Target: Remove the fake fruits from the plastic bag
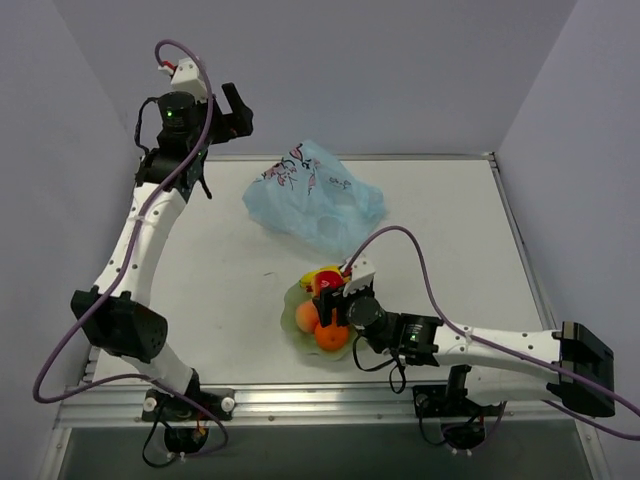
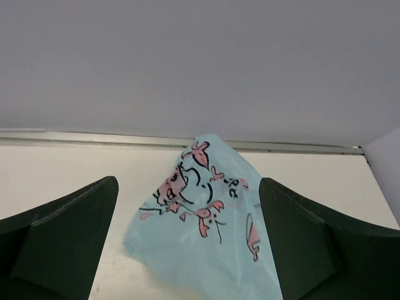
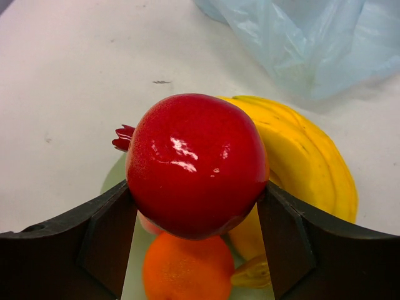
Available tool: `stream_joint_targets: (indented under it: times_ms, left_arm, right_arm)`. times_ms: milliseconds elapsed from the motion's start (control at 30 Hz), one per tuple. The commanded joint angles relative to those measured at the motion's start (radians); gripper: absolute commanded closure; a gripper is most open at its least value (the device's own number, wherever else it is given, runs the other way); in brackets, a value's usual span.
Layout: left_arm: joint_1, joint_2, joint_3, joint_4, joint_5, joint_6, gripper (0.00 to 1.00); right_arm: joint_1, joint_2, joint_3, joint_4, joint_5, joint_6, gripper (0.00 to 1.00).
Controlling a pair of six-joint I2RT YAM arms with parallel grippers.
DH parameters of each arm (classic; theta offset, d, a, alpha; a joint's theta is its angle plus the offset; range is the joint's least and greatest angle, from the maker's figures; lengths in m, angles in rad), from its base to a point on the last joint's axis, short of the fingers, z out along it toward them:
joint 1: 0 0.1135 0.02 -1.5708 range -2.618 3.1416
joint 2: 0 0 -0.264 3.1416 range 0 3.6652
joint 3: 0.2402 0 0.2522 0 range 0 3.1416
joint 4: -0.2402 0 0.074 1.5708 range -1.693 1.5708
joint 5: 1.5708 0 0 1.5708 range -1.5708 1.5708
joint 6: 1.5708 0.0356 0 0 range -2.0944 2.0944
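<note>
Presently the right gripper is closed partway on a glossy red fruit, one finger pressed against each flank. A small crown poking out sideways makes it look more like a pomegranate than an apple. The fruit hangs directly over the pale green bowl, with an orange straight beneath it, a banana just beside it and a peach also in the bowl. I judge the set-down to be a short drop straight down with no sideways travel. The light-blue plastic bag lies slumped on the table beyond the bowl and apart from it. It is nearer the right gripper than the left one, which is raised, points at the bag, and has its jaws wide apart and empty. Whether any fruit remains inside the bag I cannot tell.
</note>
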Motion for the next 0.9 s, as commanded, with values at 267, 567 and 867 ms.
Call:
stream_joint_targets:
  times_ms: [267, 567, 867]
  left_arm:
    - [-0.221, -0.553, -0.517, -0.167, -0.096, 0.067, 0.06]
    - [-0.263, -0.848, -0.753, -0.291, -0.187, 0.079, 0.06]
    - [-0.264, -0.874, -0.766, -0.278, -0.074, 0.099, 0.06]
  right_arm:
    - [0.044, 0.031, 0.009, -0.043, 0.137, 0.01, 0.44]
    - [0.072, 0.025, 0.038, -0.043, 0.157, -0.002, 0.01]
    - [0.075, -0.141, 0.144, -0.073, 0.201, -0.116, 0.0]
